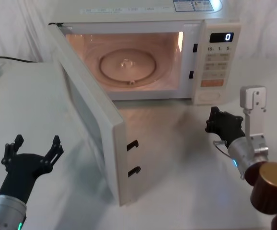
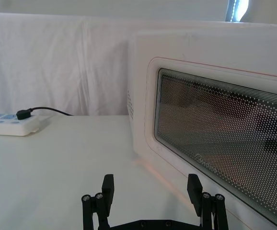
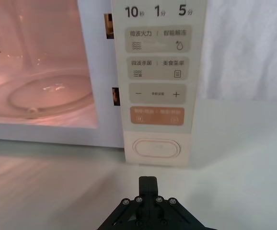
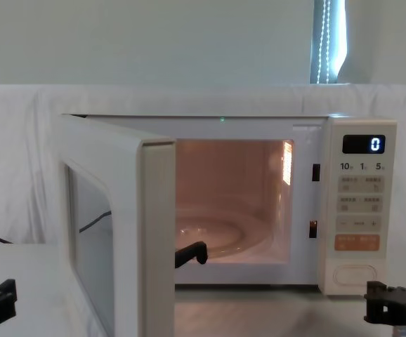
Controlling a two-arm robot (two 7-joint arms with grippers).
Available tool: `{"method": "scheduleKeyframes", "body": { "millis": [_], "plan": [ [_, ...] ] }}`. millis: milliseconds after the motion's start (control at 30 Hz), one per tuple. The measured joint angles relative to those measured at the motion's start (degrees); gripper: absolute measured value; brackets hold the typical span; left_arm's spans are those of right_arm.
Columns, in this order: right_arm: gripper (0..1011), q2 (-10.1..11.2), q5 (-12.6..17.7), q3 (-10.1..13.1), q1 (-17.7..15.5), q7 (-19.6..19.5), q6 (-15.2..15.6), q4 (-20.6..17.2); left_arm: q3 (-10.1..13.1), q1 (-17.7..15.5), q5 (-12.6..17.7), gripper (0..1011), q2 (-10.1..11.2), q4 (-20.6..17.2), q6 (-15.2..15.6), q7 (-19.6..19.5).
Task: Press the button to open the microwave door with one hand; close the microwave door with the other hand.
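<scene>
Inside, glass turntable bare, microwave door swung open

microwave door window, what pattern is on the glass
A fine grid of small pale dots over dark glass on the microwave door, clearest in the left wrist view.

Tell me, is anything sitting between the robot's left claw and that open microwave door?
No. In the left wrist view, the open left gripper faces the microwave door across bare white table; the head view agrees.
</scene>
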Motion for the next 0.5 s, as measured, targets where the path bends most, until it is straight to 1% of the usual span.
{"method": "scheduleKeyframes", "body": {
  "millis": [33,133,200,233,333,500],
  "plan": [
    [0,0.1,0.0,-0.1,-1.2,-0.2,0.0,-1.6,0.0,0.0,0.0,1001,0.0,0.0,0.0,0.0],
    [0,0.2,-0.3,-0.2,-3.0,-0.7,-0.1,-3.6,0.0,0.0,0.0,1001,0.0,0.0,0.0,0.0],
    [0,0.3,-0.6,-0.3,-5.2,-1.3,-0.7,-6.3,0.0,0.0,0.0,1001,0.0,0.0,0.0,0.0],
    [0,0.3,-0.6,-0.3,-5.2,-1.3,-0.7,-6.3,0.0,0.0,0.0,1001,0.0,0.0,0.0,0.0],
    [0,0.5,-1.3,-0.3,-7.7,-2.1,-1.7,-9.0,0.0,0.0,0.0,1001,0.0,0.0,0.0,0.0],
    [0,0.3,-1.5,0.3,-9.9,-2.9,-3.0,-10.8,0.0,0.0,0.0,1001,0.0,0.0,0.0,0.0]
  ]
}}
